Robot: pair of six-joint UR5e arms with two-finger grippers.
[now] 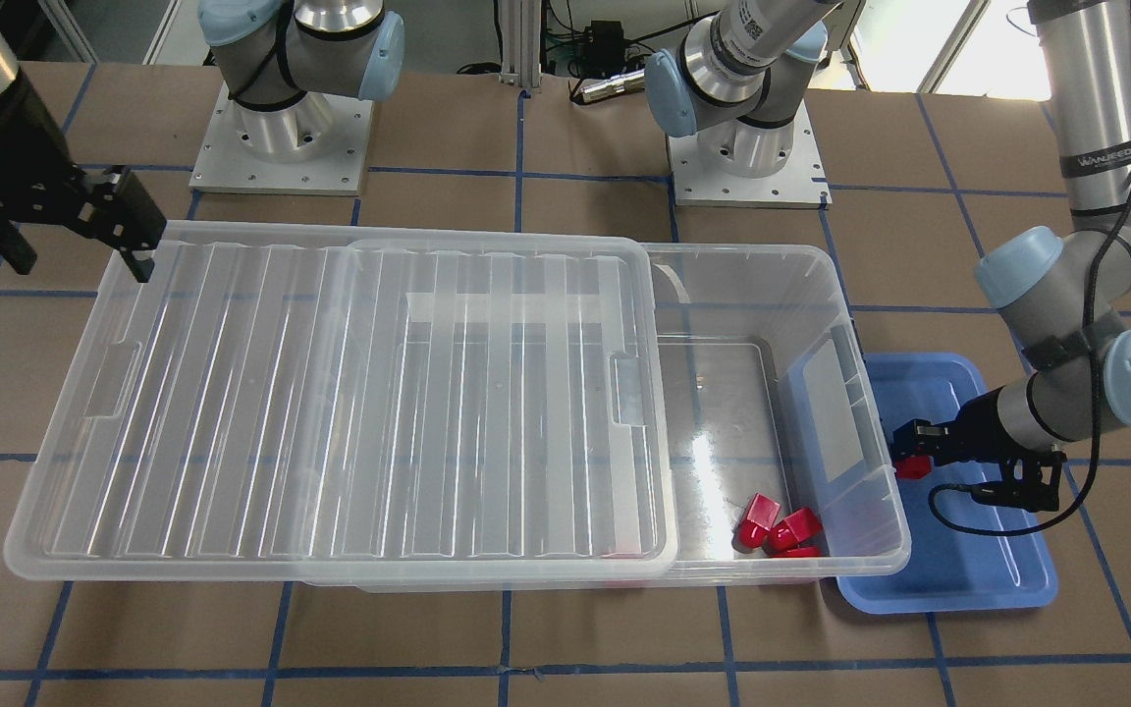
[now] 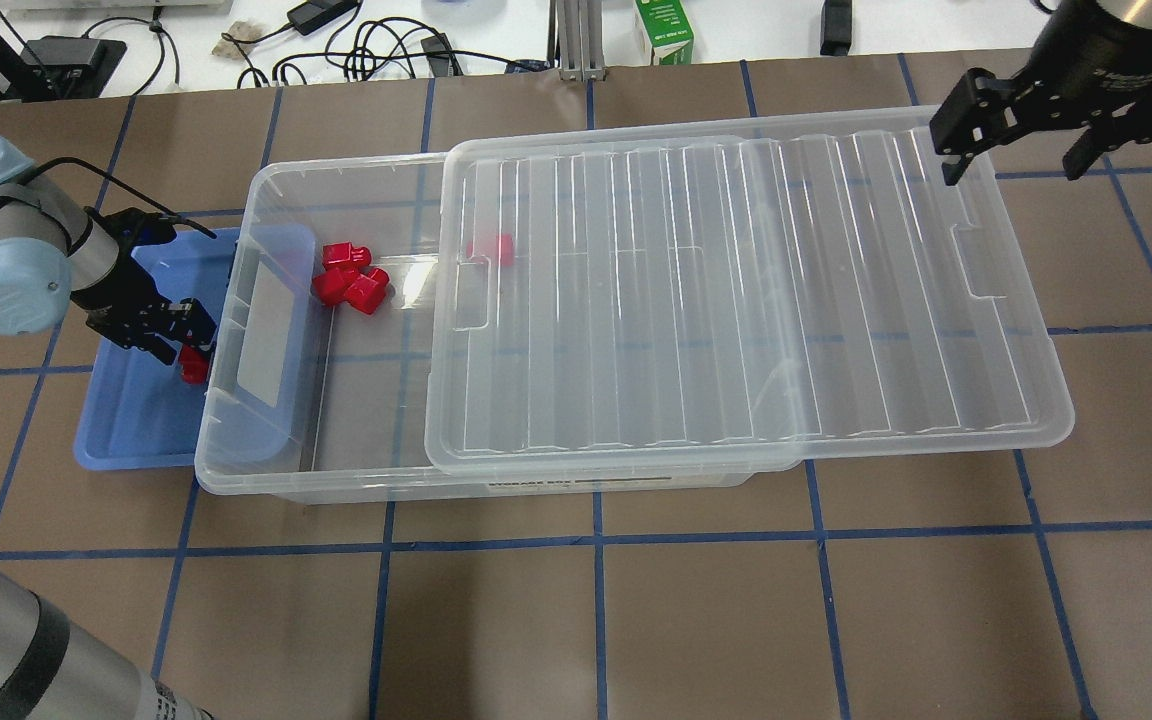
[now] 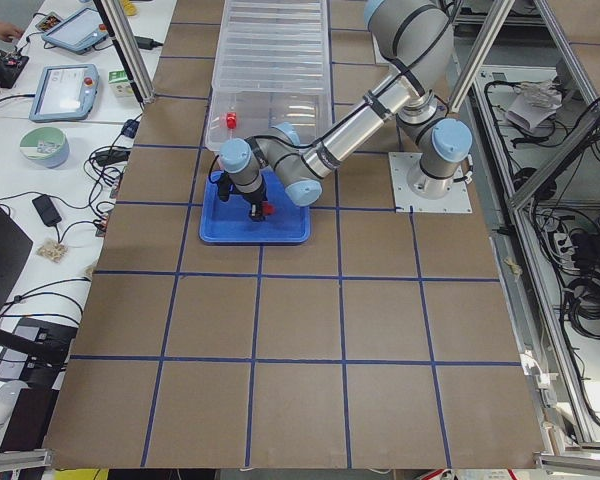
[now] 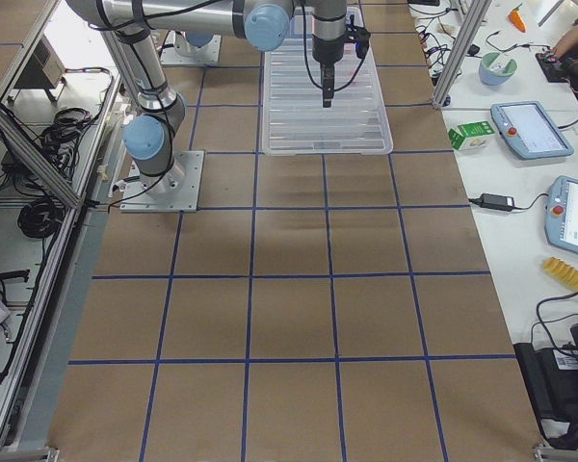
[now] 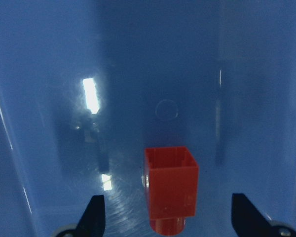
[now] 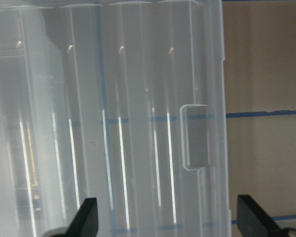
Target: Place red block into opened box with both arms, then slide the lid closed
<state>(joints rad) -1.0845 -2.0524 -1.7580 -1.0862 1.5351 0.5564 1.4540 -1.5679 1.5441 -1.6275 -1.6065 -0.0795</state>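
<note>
A red block [image 5: 170, 190] lies on the floor of the blue tray [image 1: 978, 579], stub end toward the camera. My left gripper [image 5: 167, 219] stands open around it, fingers clear of its sides; it shows too as the left gripper [image 1: 909, 450] beside the box's short end. The clear box [image 2: 236, 470] holds three red blocks [image 2: 351, 280] in its uncovered end, and one more red block [image 2: 494, 248] shows through the lid. The ribbed lid [image 2: 736, 300] rests on the box, slid off toward my right and overhanging. My right gripper [image 2: 1011, 165] hangs open above the lid's far right corner.
The blue tray [image 2: 126, 440] touches the box's left short end. Both arm bases [image 1: 281, 137] stand in front of the box. A green carton [image 2: 664, 30] and cables lie past the table's far edge. Brown paper with blue tape lines spreads in front of the box.
</note>
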